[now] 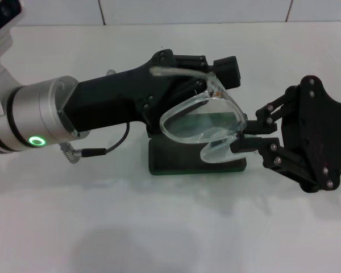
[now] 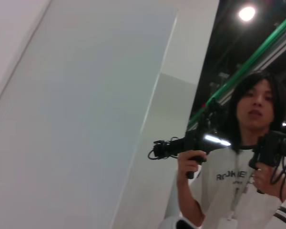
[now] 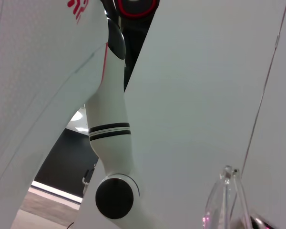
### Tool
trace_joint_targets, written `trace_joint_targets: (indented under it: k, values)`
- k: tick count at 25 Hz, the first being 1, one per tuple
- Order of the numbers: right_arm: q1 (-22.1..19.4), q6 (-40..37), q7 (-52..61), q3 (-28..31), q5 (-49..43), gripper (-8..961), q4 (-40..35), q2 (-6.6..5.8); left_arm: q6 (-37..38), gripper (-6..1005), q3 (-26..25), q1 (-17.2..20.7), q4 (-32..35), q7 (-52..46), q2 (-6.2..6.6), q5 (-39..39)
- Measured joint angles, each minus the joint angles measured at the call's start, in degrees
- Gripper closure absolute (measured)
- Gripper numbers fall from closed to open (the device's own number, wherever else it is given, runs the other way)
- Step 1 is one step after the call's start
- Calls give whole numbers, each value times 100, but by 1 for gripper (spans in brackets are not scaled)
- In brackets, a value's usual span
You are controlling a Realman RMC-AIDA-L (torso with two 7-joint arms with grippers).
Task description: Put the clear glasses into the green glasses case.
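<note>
The clear glasses hang tilted in the air, one arm stretching back across my left arm. My right gripper comes in from the right and is shut on their frame at the lower lens. Part of that transparent frame shows in the right wrist view. Directly beneath the glasses lies the green glasses case, its far side hidden behind the lenses and my left arm. My left gripper reaches over from the left, just behind the case and the glasses.
A white table carries the case, with a tiled wall behind it. A black cable dangles from my left arm beside the case. A person with handheld controllers appears in the left wrist view.
</note>
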Motion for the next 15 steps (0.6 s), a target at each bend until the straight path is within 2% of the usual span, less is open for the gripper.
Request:
trace_joint_targets:
  k: [15]
  values:
    - [-32,-2,-12,-2,1,894,15,0,273,943,19,-15,9,-78,-1,120]
